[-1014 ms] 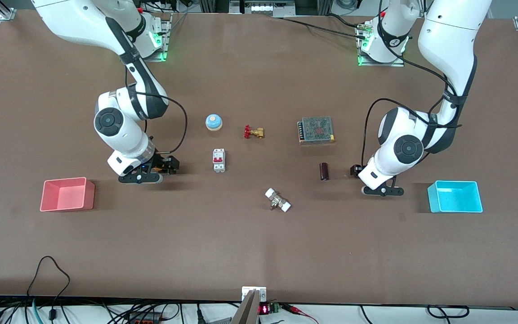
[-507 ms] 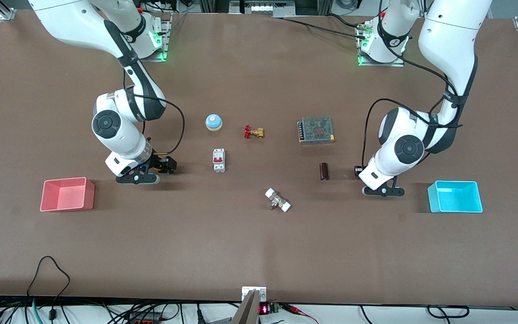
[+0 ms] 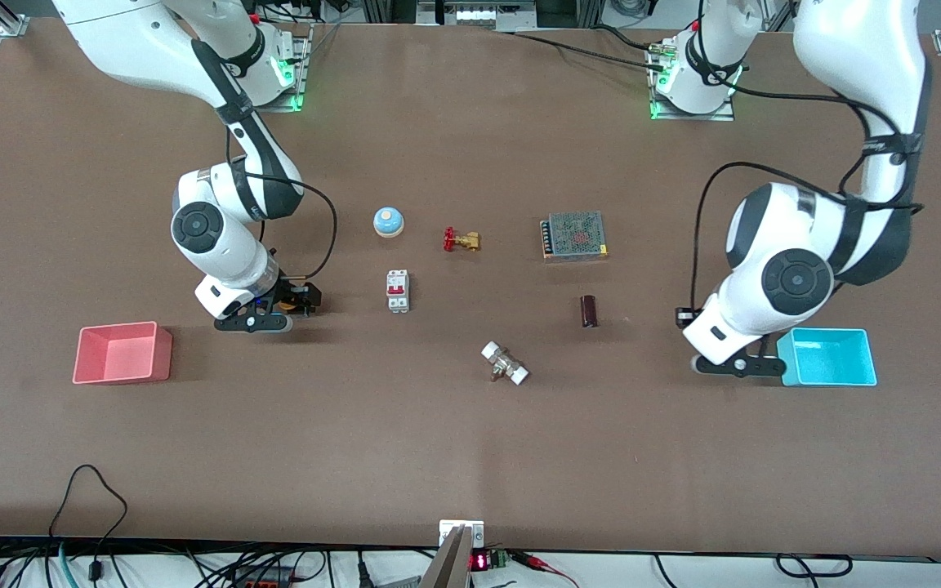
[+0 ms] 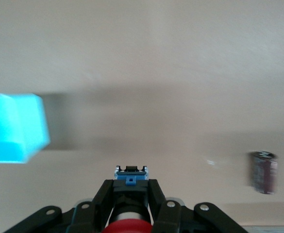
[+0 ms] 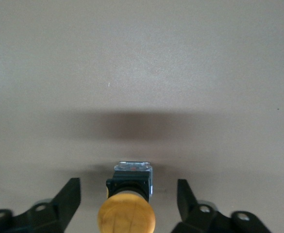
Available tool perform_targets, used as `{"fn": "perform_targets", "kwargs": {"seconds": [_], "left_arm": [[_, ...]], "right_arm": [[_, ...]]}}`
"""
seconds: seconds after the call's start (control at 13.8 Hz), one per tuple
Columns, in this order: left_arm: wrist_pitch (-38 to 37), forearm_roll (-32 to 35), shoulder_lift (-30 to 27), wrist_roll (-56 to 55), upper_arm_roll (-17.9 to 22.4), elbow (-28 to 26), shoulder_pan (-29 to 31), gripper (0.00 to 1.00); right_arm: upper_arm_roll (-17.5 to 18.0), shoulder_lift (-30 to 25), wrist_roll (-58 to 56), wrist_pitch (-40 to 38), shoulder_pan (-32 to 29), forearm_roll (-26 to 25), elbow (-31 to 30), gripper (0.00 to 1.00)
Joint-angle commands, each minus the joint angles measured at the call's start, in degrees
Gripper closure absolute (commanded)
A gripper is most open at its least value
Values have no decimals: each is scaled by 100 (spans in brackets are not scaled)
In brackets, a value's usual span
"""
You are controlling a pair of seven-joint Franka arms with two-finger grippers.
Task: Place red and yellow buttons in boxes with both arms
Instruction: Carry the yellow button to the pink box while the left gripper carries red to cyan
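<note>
Clock positions are read on the front view.

- The pink-red rectangular plastic bin point(image 3: 122, 371) sat at 8 o'clock on the brown table point(image 3: 470, 457), at the right arm's end. It looked empty.
- The right gripper point(image 3: 254, 322) was low at about 2 o'clock from that bin, fingers spread wide. The yellow-orange mushroom-cap push-button point(image 3: 299, 305) sat between them, untouched. Likely it was lined up for a pinch, not yet gripped.
- Clutter mid-table, not task items:
  - pale blue dome with cream base point(image 3: 388, 221) at 11 o'clock
  - white circuit breaker point(image 3: 398, 291) at 6 o'clock from the dome
  - brass valve with red handle point(image 3: 461, 240)
  - white-ended fitting point(image 3: 505, 363)
  - mesh-topped metal power supply point(image 3: 574, 236)
  - dark cylindrical capacitor point(image 3: 590, 311)
- The left gripper point(image 3: 736, 365) was raised over the table at 9 o'clock from the cyan rectangular plastic bin point(image 3: 826, 332), just beside its wall. Judging by the pose, it was carrying toward a drop, not yet over the opening.

What each view showed:
- The front view hid the left gripper's load completely. The left wrist view showed the fingers pinching the black body of the red mushroom-cap push-button point(image 4: 127, 227), with the cyan bin and the capacitor visible farther off.
- The front view gave only an orange speck at the right gripper. The right wrist view showed clear gaps between both fingers and the button body.
</note>
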Motion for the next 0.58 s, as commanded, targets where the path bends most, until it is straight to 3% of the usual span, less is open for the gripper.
{"fn": "perform_targets", "kwargs": {"seconds": [0.0, 0.14, 0.29, 0.51], "left_arm": [[-129, 293, 78, 808, 7, 287, 340, 86], [-129, 92, 61, 1433, -37, 287, 648, 86], [-129, -635, 61, 2248, -46, 304, 1122, 86], [-129, -1061, 96, 3077, -37, 340, 1510, 86]], "right_arm": [[105, 3, 121, 106, -34, -75, -50, 32], [105, 20, 112, 106, -34, -75, -33, 44], [114, 29, 112, 106, -34, -75, -33, 55], [114, 38, 77, 106, -34, -75, -15, 62]]}}
